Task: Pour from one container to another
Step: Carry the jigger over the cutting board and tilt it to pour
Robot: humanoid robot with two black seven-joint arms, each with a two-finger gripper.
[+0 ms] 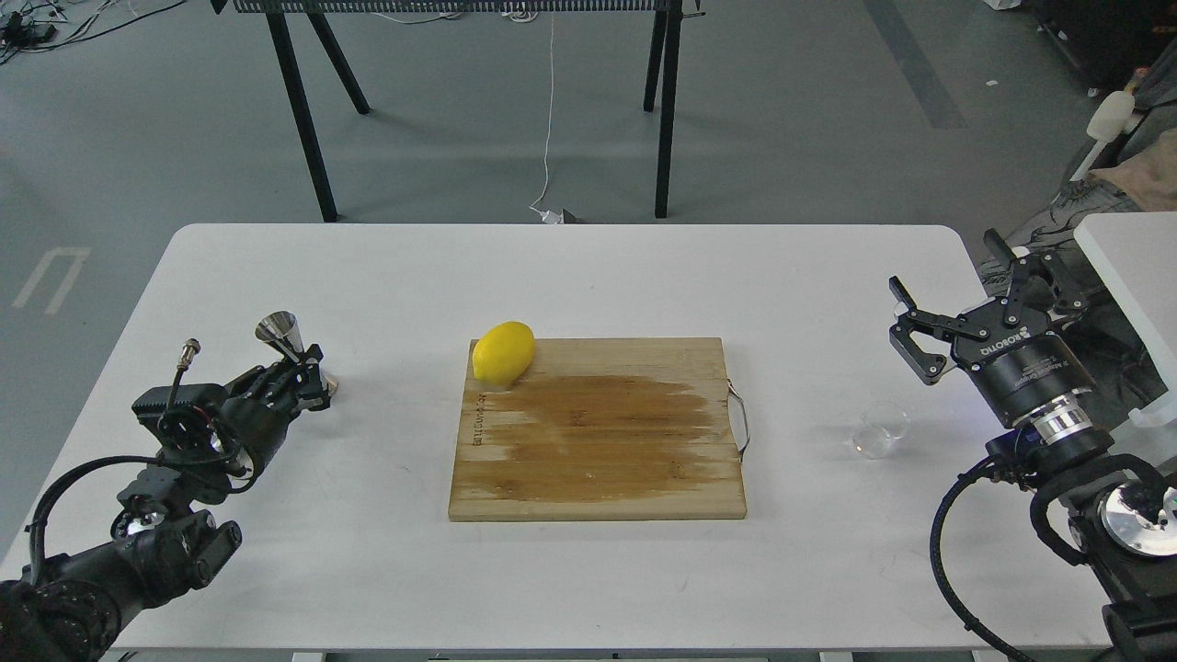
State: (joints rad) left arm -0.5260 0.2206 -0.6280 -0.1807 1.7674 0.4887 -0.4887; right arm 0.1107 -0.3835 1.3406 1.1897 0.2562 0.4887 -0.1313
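Observation:
The steel jigger stands at the table's left, tipped slightly to the left. My left gripper is shut on its narrow waist, and its lower cone shows just right of the fingers. The small clear glass cup sits on the table to the right of the cutting board. My right gripper hangs open behind and to the right of the cup, apart from it, with nothing between its fingers.
A wooden cutting board with a metal handle on its right lies mid-table, a yellow lemon on its far left corner. The white table has a second white surface at its right.

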